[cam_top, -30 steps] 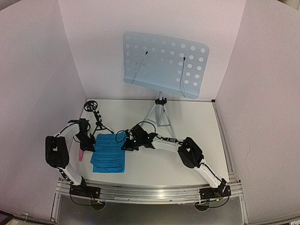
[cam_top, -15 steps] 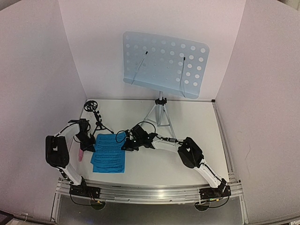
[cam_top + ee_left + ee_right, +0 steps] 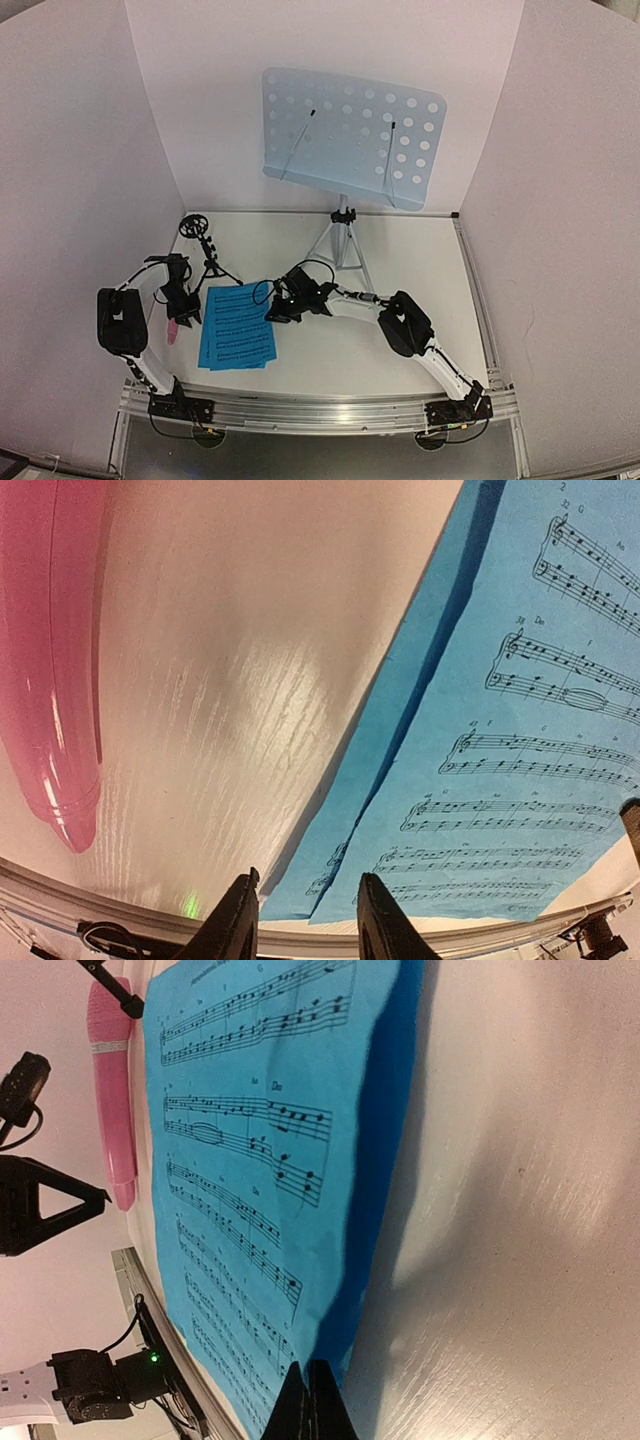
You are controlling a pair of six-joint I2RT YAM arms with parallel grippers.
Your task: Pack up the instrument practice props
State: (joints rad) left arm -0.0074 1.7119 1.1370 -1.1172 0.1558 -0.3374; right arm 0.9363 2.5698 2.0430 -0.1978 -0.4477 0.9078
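Observation:
Two blue music sheets point(image 3: 237, 326) lie overlapped on the table at front left. My right gripper point(image 3: 276, 312) is shut on the right edge of the top sheet point(image 3: 260, 1160); its jaws point(image 3: 312, 1400) pinch the paper, which is lifted a little. My left gripper point(image 3: 181, 304) is open and empty point(image 3: 305, 920), at the sheets' left edge point(image 3: 520, 760). The pink microphone point(image 3: 171, 332) lies just left of it point(image 3: 50, 660). The small black tripod mic stand point(image 3: 205, 250) stands behind. The silver-tripod stand point(image 3: 342, 240) with its pale-blue desk point(image 3: 350, 135) stands at the back.
White walls point(image 3: 80, 180) enclose the table on the left, back and right. The metal rail point(image 3: 320, 410) with both arm bases runs along the near edge, close to the sheets' front edge.
The top one of the blue sheets has slid and turned toward the right and near edge with my right gripper. My left gripper has drawn slightly away from their left edge.

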